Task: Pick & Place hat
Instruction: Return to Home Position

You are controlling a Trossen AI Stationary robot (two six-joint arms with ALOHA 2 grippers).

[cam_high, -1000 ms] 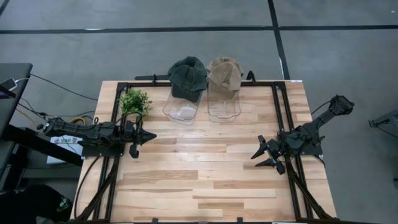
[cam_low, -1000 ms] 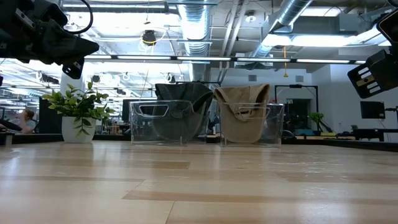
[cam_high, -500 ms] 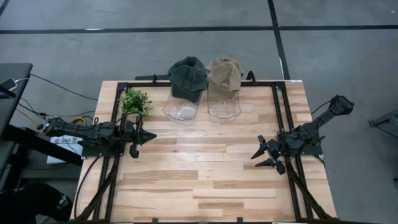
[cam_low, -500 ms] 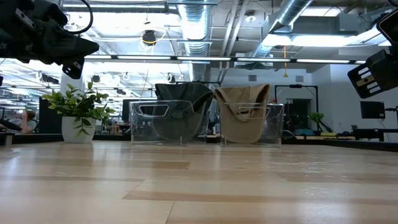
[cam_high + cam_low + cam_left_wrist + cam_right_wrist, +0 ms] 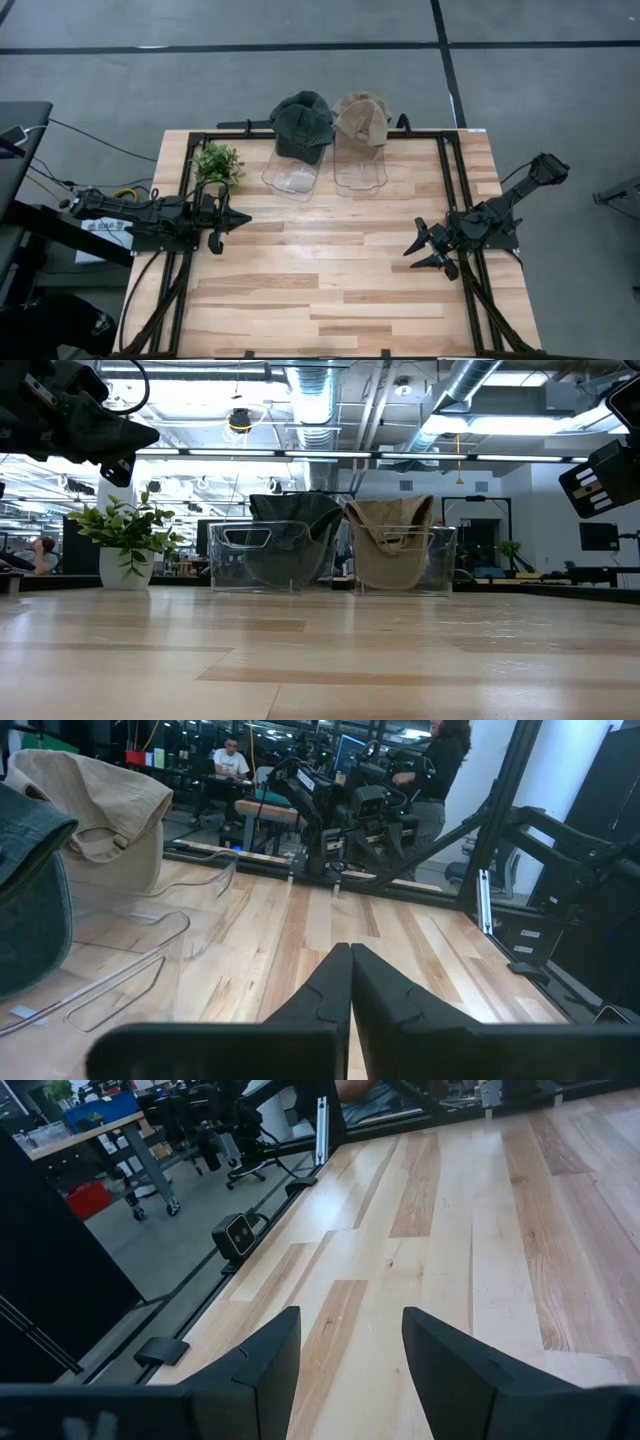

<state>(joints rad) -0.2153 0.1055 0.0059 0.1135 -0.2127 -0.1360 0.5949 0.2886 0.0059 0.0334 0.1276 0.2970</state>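
Caps are both home and nothing has stirred over the last second: arms, bins and cloth sit exactly as they did, which suggests the sorting is done and the arms have settled at rest. The left gripper (image 5: 240, 220) hangs well above its own side of the wooden table (image 5: 330, 300), fingers pressed together along one seam and carrying nothing. The right gripper (image 5: 412, 247) faces it from the opposite side, fingers spread with bare boards showing between them, also empty. Well apart from both pincers, off toward the far edge and roughly between them, the dark cloth cap (image 5: 302, 122) slumps in the left clear plastic bin (image 5: 290, 178), on the left gripper's side. Just beside it, the tan cloth cap (image 5: 361, 117) sits in the right clear plastic bin (image 5: 360, 175). Each cap leans on its bin's far end, its crown rising above the rim and spilling over it, away from the pincers. Their long axes look to run near-to-far along the bins. Where the brims point cannot be told.
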